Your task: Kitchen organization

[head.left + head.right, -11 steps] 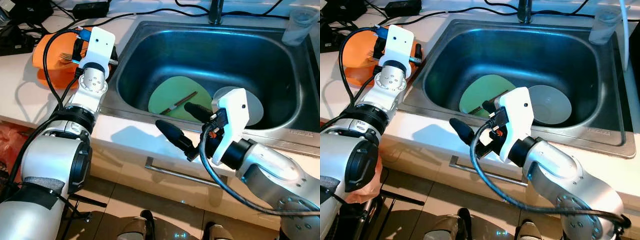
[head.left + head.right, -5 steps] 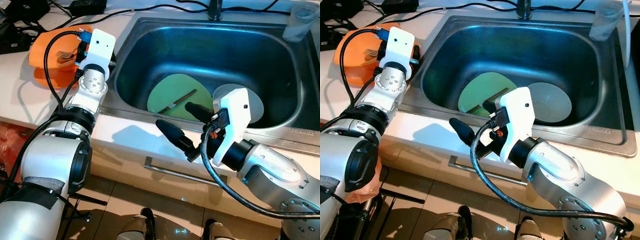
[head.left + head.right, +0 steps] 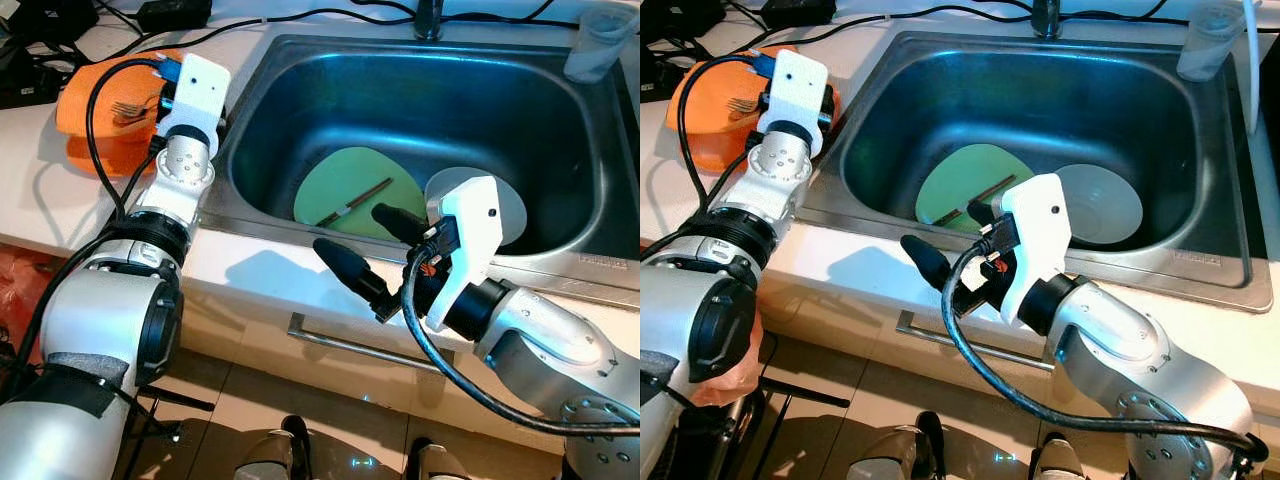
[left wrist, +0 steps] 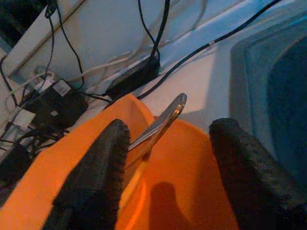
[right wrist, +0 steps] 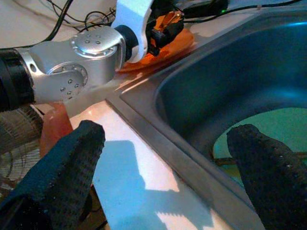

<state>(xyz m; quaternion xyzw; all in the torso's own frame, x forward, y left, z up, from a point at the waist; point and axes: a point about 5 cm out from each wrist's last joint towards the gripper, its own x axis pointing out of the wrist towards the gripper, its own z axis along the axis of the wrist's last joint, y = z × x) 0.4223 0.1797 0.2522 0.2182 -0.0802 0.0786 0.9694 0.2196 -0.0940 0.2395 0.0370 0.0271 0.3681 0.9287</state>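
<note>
Nearest the robot, the right end effector (image 3: 372,248) hovers over the front edge of the steel sink (image 3: 300,85), its two black fingers spread wide and empty: one finger (image 3: 345,272) hangs above the pale tabletop (image 3: 262,276) in front of the rim, the other reaches over the basin. Just beyond it, on the sink floor, lies a green plate (image 3: 355,188) with a thin dark utensil (image 3: 353,203) resting diagonally across it. Beside the plate, toward the robot's right, sits a white bowl (image 3: 1102,205), touching or nearly touching the plate's edge.

Farther off on the robot's left, the left end effector (image 4: 165,167) is stretched over the tabletop next to the sink, above an orange plate (image 3: 100,110). Its fingers stand well apart, gripping nothing. A metal fork (image 4: 160,121) lies on the orange plate, its handle rising between the two fingers. Behind the plate, black cables (image 4: 153,43) and a power adapter trail across the tabletop. At the far right corner of the sink stands a clear plastic cup (image 3: 598,45).
</note>
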